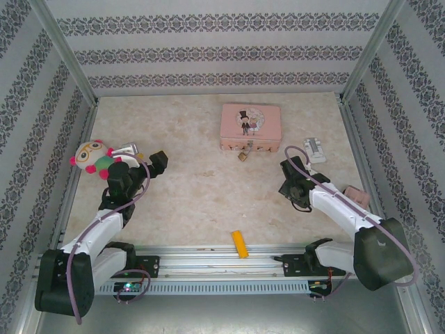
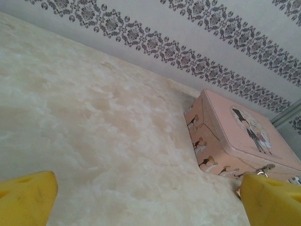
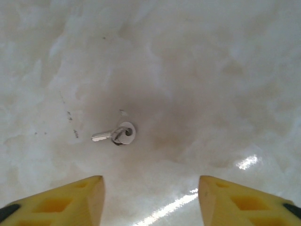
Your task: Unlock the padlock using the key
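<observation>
My right arm reaches forward from its base with the forearm angled inward and the wrist tipped down, so the right gripper point(image 1: 290, 182) hangs over the table point(image 1: 188, 202) facing the surface. In the right wrist view its yellow fingers point(image 3: 56, 200) stand wide apart with nothing between them. The key point(image 3: 115, 135) lies flat just ahead of them, a little left of the gap's centre, blade pointing left, a small ring through its head.

My left arm is folded up at the elbow, the left gripper point(image 1: 158, 161) held high and aimed toward the pink tin point(image 1: 250, 126). It is spread wide as well and grips nothing. A plush toy point(image 1: 94, 158) sits to the left of it.

The padlock point(image 1: 243, 156) is at the tin's front wall, well apart from the right gripper, beyond it and to its left. From the left wrist I think a brass sliver beside the right-hand finger point(image 2: 270, 200) is the lock, but it is mostly hidden.
</observation>
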